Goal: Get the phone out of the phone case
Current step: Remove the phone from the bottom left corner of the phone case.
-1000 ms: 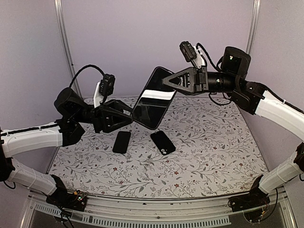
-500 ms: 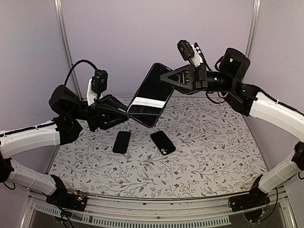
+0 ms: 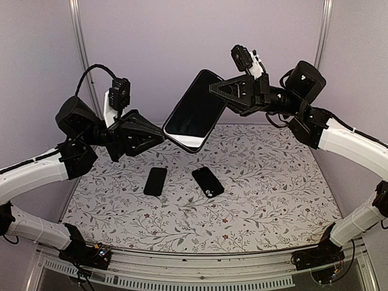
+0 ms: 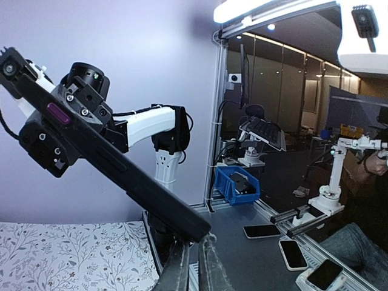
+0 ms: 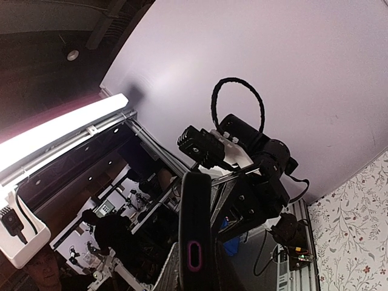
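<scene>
The phone [image 3: 195, 111] sits in its black phone case [image 3: 179, 142] and is held tilted in the air above the back of the table, screen towards the camera. My right gripper [image 3: 213, 90] is shut on its upper right edge. In the right wrist view the case [image 5: 194, 218] stands edge-on between the fingers, showing a purple-rimmed port. My left gripper [image 3: 162, 136] is nearly shut at the lower left corner. In the left wrist view the case [image 4: 121, 176] runs as a dark bar down to the fingertips [image 4: 213, 251], which are at its corner.
Two dark phones lie flat on the floral mat [image 3: 273, 182], one left of the middle [image 3: 155, 180] and one at the middle [image 3: 207, 181], both below the held phone. The grey back wall and metal frame posts [image 3: 82, 54] stand close behind both arms.
My left gripper has risen and nearly closed at the case's lower corner. The phone has lifted and tilted a little more upright. The right gripper has kept its hold and shifted slightly up.
</scene>
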### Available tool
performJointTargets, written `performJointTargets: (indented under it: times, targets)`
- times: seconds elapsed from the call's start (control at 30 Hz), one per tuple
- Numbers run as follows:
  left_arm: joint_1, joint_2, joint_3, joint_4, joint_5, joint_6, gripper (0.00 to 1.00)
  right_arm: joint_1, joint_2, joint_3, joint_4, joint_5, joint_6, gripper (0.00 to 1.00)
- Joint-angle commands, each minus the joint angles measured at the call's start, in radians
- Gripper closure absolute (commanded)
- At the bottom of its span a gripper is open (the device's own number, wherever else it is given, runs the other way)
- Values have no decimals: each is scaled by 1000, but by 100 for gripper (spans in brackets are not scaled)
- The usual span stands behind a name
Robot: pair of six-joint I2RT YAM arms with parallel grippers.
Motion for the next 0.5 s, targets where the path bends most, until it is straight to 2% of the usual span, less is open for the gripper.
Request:
performJointTargets:
  times: [0.0, 0.07, 0.13, 0.27, 0.47]
  targets:
    - [11, 35, 19, -205, -310, 14, 88, 57, -27, 3, -55, -8, -35, 100]
    - [11, 23, 11, -251, -351, 19, 79, 57, -37, 21, -162, 51, -100, 100]
    - [11, 5, -19, -287, -385, 31, 61, 56, -52, 34, -262, 130, -178, 100]
    - [11, -48, -101, -245, -396, 5, 36, 44, -85, 28, -311, 231, -243, 100]
    - [4, -57, -197, 41, -372, -175, 34, 44, -101, 12, -332, 308, -287, 100]
